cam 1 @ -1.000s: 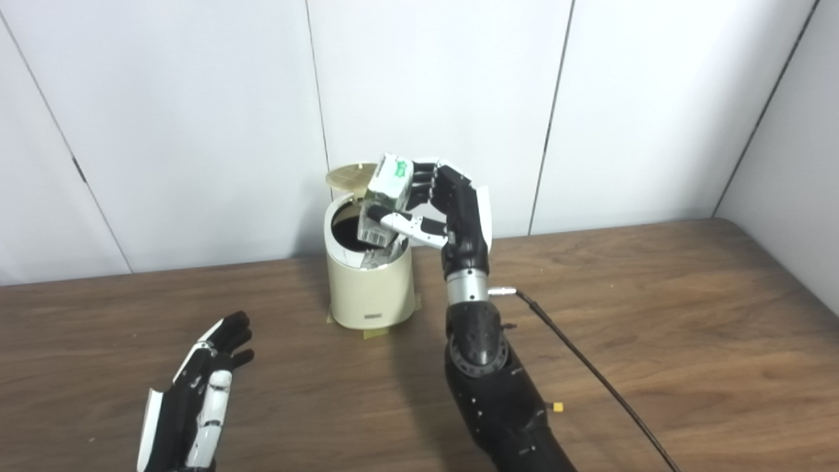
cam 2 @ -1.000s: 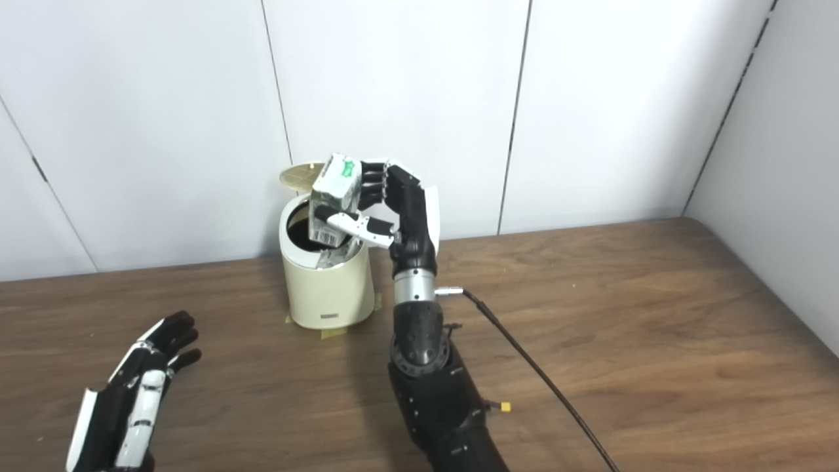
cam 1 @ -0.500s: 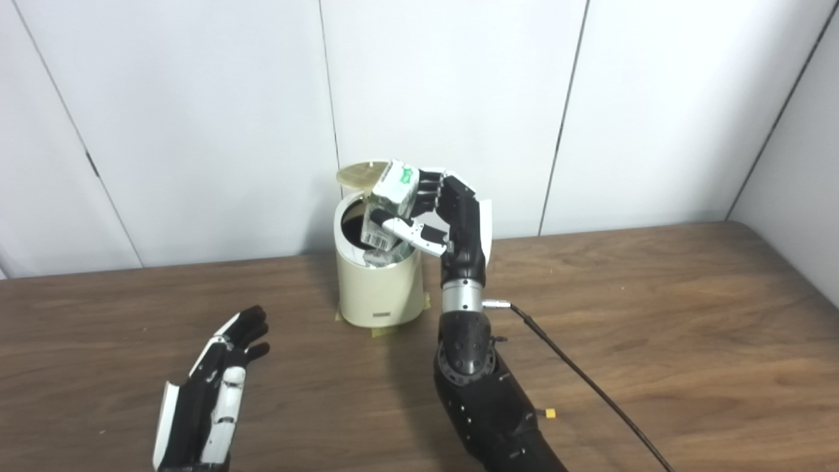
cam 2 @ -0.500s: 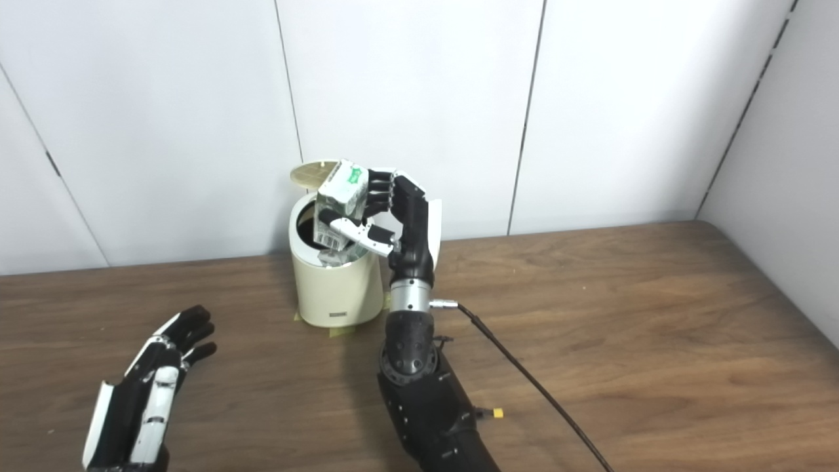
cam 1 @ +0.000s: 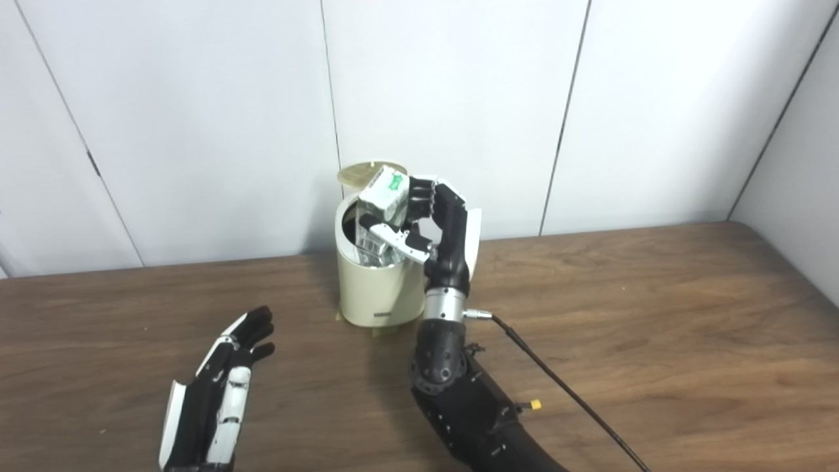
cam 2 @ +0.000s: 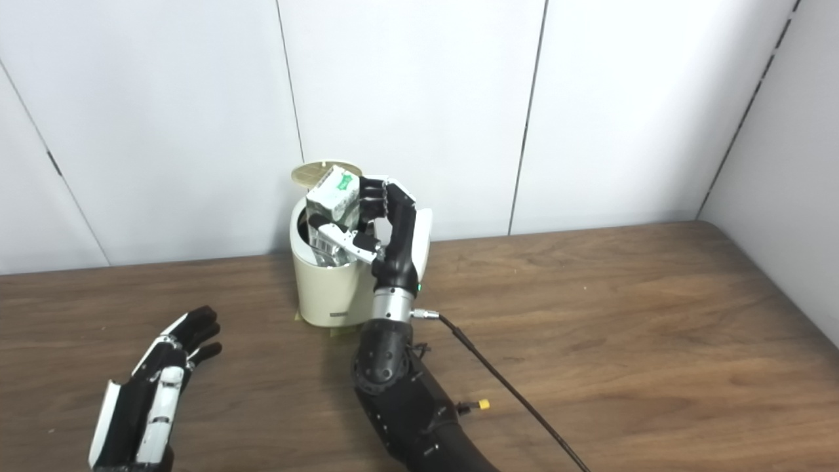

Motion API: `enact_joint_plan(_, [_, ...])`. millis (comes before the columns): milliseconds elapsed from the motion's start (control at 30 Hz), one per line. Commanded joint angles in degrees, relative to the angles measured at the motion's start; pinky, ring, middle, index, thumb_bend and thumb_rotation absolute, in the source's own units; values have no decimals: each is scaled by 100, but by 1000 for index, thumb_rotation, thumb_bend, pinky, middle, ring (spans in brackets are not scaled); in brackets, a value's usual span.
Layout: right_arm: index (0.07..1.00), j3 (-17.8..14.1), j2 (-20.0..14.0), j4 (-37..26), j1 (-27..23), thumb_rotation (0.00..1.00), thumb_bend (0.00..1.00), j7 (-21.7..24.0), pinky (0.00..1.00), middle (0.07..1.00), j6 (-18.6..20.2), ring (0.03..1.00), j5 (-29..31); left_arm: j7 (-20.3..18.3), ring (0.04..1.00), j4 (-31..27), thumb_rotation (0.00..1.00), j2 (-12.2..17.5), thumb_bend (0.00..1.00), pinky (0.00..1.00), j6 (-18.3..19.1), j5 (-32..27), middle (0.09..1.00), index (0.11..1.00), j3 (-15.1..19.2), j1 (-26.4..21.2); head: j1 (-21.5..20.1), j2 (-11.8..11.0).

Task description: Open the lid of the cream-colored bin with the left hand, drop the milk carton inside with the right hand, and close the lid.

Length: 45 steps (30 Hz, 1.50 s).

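Observation:
The cream-colored bin (cam 1: 377,292) stands on the brown table against the back wall, its round lid (cam 1: 360,173) tipped up behind the opening. My right hand (cam 1: 436,219) is shut on the white and green milk carton (cam 1: 383,196), which it holds tilted right over the bin's mouth, the carton's lower end dipping inside the rim. My left hand (cam 1: 219,396) hovers low over the table at the front left, well apart from the bin, open with fingers spread and holding nothing.
A black cable (cam 1: 557,387) trails from the right wrist across the table (cam 1: 655,314) toward the front right. Strips of tape (cam 1: 387,330) show under the bin's base. White wall panels rise directly behind the bin.
My right hand has carried the carton slightly left and down at the bin's opening. The left hand has hardly moved. The camera has shifted a little.

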Motion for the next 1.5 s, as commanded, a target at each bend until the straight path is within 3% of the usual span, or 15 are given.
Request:
enact_joint_plan(0, [497, 144, 0, -17, -419, 0, 514, -266, 395, 488, -234, 445, -132, 45, 855, -228, 790, -177, 219, 811, -183, -29, 863, 836, -57, 699, 11, 3])
enact_joint_plan(333, [496, 427, -21, 199, -653, 0, 512, -950, 385, 497, -235, 442, -56, 55, 853, -297, 782, -206, 203, 812, -111, -48, 863, 837, -67, 728, 28, 11])
enact_joint_plan(667, [490, 1226, -133, 567, -776, 0, 512, -1707, 424, 493, -235, 453, -327, 61, 848, -369, 741, -236, 200, 798, 36, -126, 858, 833, -79, 730, 238, 2])
enact_joint_plan(900, [484, 1509, -111, 706, -842, 0, 512, -2028, 425, 497, -235, 455, -274, 79, 848, -309, 736, -224, 223, 804, -56, -35, 853, 824, -85, 723, 361, -6])
enact_joint_plan(1167, [492, 1575, -38, 764, -887, 0, 512, -2181, 414, 495, -235, 447, -162, 38, 847, -372, 728, -176, 223, 799, -13, -11, 856, 827, -114, 773, 478, -2])
enact_joint_plan(1467, [503, 1348, -23, 674, -1068, 0, 511, -2234, 407, 490, -235, 444, 44, 58, 847, -386, 712, -215, 222, 797, 49, -48, 854, 823, -107, 796, 601, -69])
